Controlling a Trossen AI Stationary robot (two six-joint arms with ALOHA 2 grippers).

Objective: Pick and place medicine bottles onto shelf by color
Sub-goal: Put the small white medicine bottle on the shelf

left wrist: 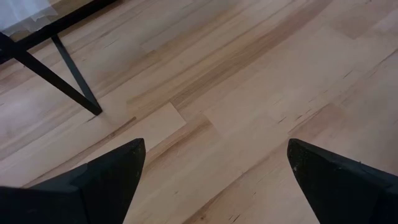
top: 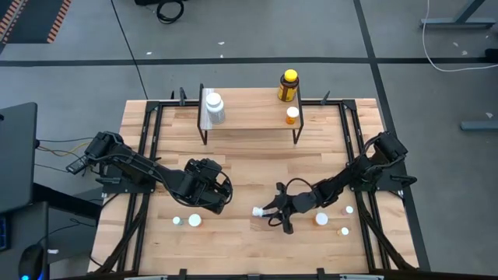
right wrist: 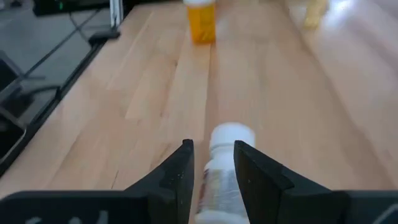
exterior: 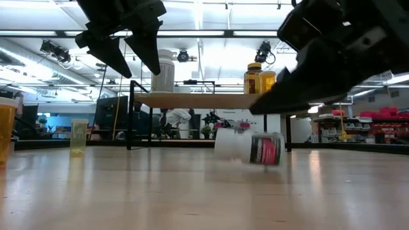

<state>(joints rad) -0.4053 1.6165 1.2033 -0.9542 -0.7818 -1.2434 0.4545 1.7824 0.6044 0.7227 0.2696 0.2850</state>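
On the shelf [top: 249, 121], three medicine bottles are already placed: a larger white bottle [top: 214, 107] at the whitish end, and a dark amber yellow-capped bottle [top: 289, 85] with a small orange bottle [top: 292, 115] at the other. Work continues on a white bottle [right wrist: 225, 168] lying on its side on the desk [top: 249, 175], flanked closely by the fingers of the right end effector [right wrist: 212, 163], apparently closing to grasp. Several small bottles remain near both arms. The left end effector [left wrist: 214, 163] hovers wide open, empty. Judged roughly one-third complete.
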